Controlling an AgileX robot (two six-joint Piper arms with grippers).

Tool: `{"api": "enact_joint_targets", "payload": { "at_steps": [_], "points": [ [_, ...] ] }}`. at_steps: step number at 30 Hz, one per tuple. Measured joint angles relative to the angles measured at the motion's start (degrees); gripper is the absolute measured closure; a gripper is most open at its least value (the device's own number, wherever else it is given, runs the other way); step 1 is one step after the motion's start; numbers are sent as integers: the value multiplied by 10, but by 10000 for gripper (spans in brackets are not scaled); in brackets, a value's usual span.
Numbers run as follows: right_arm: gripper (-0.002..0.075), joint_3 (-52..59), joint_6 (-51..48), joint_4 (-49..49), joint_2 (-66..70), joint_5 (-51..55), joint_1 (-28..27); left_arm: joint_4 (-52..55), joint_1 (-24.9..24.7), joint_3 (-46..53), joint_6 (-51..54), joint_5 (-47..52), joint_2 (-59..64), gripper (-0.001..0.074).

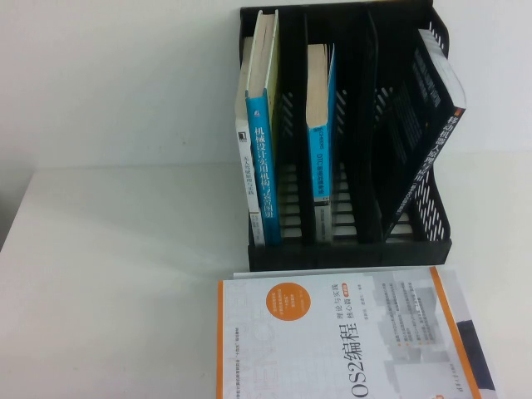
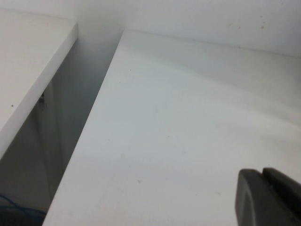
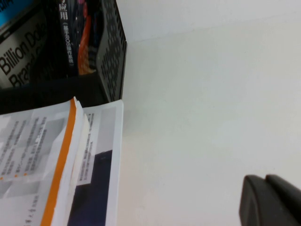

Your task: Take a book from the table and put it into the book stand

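Note:
A white and orange book (image 1: 332, 341) lies flat on the white table at the front, just before the black book stand (image 1: 349, 249). It tops another book whose dark cover peeks out at its right edge (image 3: 89, 193). The stand holds a white book and a blue book (image 1: 264, 125) at the left, a blue book (image 1: 318, 125) in the middle and a black book (image 1: 428, 125) leaning at the right. My left gripper (image 2: 263, 181) is shut over bare table, far from the books. My right gripper (image 3: 265, 186) is shut, over bare table beside the flat books. Neither gripper shows in the high view.
The table's left edge (image 2: 94, 113) drops into a gap beside a second white surface (image 2: 28, 70). A white wall stands behind the stand. The stand's perforated side wall (image 3: 113, 56) is close to the flat books' corner.

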Motion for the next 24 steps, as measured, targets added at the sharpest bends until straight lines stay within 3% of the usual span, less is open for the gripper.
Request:
{"api": "enact_joint_targets", "payload": {
  "at_steps": [15,24],
  "points": [
    [729,0,0,10,0,-7,0,-1,0,0,0,-7,0,737],
    [729,4,0,10,0,-185,0,-73,0,3,-9,-135,0,739]
  ]
}}
